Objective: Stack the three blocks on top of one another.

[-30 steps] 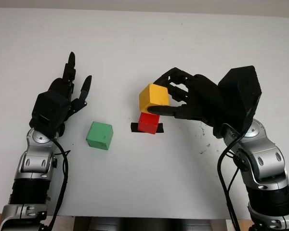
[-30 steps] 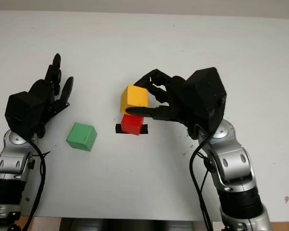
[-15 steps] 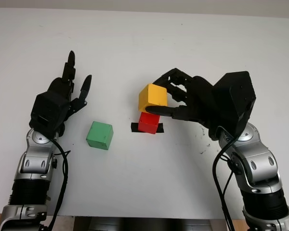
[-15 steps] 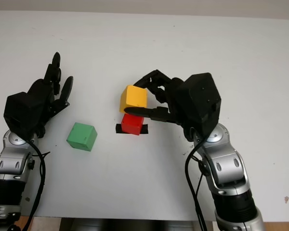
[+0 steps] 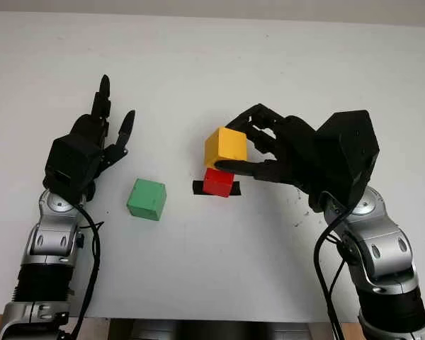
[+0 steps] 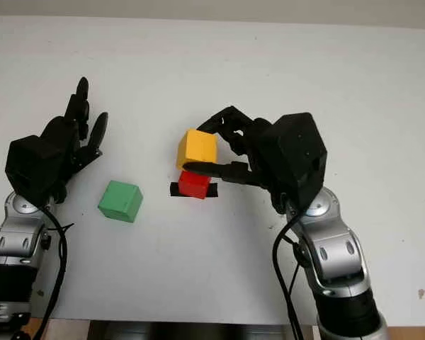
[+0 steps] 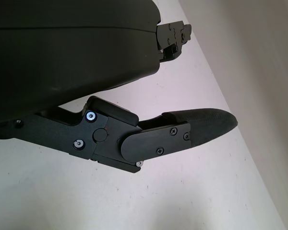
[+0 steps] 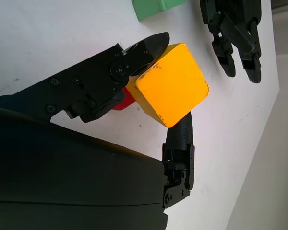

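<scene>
A: Starting at the table's left side: left hand raised well above the surface, open, holding nothing, black fingers pointing toward the far edge.

B: And just to its right?

A: Green block, flat on the table, toward the near edge from that hand's fingers, apart from the hand. Well apart from the other two blocks as well.

B: Then the middle?

A: Red block, sitting on a short strip of black tape stuck to the table. Directly over it, yellow block, tilted a little, shifted slightly toward the far edge. Lower edge of the yellow one right at the top of the red one; touching or just above, cannot tell.

B: Held by what?

A: Right hand, reaching in from the right side of the table, clamped on the yellow block. Thumb pressed along one side face, a finger against the opposite one, as seen in the right wrist view. Red block peeking out beneath the thumb there, green block at the picture's rim beyond.

B: Farther right?

A: Bulky black shell of the right hand, then its silver forearm running down to the near right corner.
</scene>
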### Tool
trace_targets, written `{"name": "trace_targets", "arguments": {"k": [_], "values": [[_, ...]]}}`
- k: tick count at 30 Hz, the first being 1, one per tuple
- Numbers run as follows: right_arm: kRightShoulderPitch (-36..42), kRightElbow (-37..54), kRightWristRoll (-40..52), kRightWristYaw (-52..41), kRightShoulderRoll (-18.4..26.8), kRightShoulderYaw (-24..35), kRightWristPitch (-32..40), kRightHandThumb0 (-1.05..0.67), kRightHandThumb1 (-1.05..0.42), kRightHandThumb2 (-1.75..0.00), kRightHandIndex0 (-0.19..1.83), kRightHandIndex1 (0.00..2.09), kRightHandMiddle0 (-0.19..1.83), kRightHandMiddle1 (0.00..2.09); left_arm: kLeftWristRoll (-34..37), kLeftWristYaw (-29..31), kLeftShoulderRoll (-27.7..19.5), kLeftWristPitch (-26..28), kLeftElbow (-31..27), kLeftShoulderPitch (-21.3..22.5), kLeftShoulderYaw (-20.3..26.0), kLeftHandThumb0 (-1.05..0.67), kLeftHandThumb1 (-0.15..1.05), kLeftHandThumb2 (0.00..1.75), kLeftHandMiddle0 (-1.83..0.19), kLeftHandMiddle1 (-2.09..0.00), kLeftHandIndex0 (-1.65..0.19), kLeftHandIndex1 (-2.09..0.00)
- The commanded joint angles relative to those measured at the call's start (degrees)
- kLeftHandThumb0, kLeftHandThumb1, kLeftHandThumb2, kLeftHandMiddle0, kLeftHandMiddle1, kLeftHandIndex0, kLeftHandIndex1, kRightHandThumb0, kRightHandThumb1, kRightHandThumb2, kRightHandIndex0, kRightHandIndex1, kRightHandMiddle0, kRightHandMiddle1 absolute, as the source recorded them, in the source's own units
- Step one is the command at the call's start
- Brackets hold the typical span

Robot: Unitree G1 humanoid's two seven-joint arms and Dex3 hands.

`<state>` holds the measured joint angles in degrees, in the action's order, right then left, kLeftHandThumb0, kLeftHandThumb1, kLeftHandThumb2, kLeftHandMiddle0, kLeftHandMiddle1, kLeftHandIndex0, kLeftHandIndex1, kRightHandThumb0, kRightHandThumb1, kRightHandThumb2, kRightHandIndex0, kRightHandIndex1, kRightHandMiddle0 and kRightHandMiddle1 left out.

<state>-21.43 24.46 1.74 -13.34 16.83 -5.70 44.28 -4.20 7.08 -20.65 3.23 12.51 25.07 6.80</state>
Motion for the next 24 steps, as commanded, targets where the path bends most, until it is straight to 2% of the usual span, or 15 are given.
{"name": "trace_targets", "arguments": {"k": [1,24], "values": [[0.55,1.67,-0.26,-0.04,0.39,-0.14,0.51,-0.36,-0.99,-0.05,0.18,0.05,0.18,1.81,0.02,-0.34,0.19,-0.19,-0.62,-0.88,-0.11,-0.77,1.05,0.61,0.19,-0.01,0.19,-0.01],[0.62,-1.35,-4.55,-0.63,0.87,-2.23,-0.81,-0.37,-1.00,-0.05,0.19,0.06,0.15,1.83,0.04,-0.33,0.37,-0.06,-1.37,-1.60,0.00,-0.77,1.05,0.61,0.19,0.00,0.19,-0.01]]}}
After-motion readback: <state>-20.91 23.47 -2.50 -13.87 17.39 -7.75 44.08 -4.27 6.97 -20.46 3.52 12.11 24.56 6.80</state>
